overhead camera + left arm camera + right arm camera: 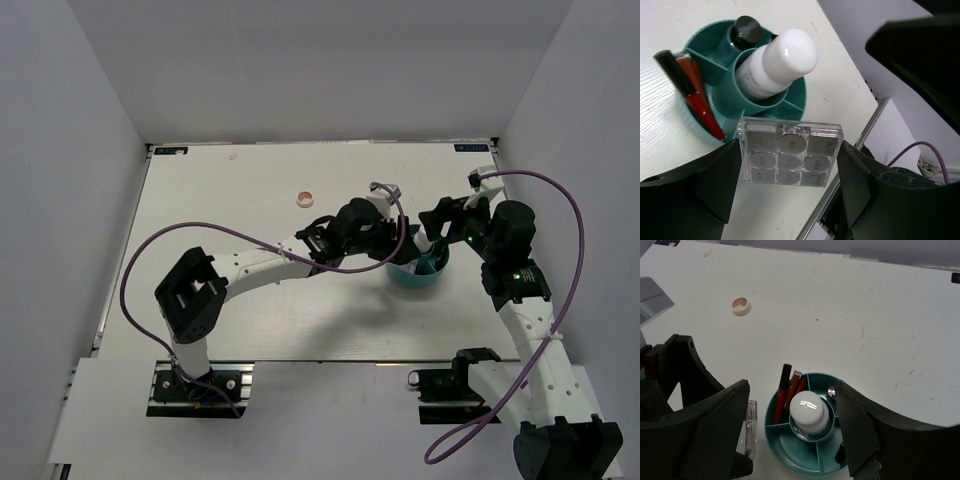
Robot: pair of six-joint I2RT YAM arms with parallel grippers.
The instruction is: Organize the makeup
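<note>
**Clearance around the tub**

The white bottle [809, 410] fills the centre well of the teal tub [771, 434]; pencils [784, 392] stand in 1 rim compartment. The palette [790, 155], clamped in the left gripper [789, 167], is held in the air near the tub. Open table [840, 315] surrounds the peach compact [740, 305].

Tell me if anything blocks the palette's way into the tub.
The right gripper hangs open right over the tub, and the bottle stands in its middle. The wedges nearest the palette, held by the left gripper, look empty.
</note>
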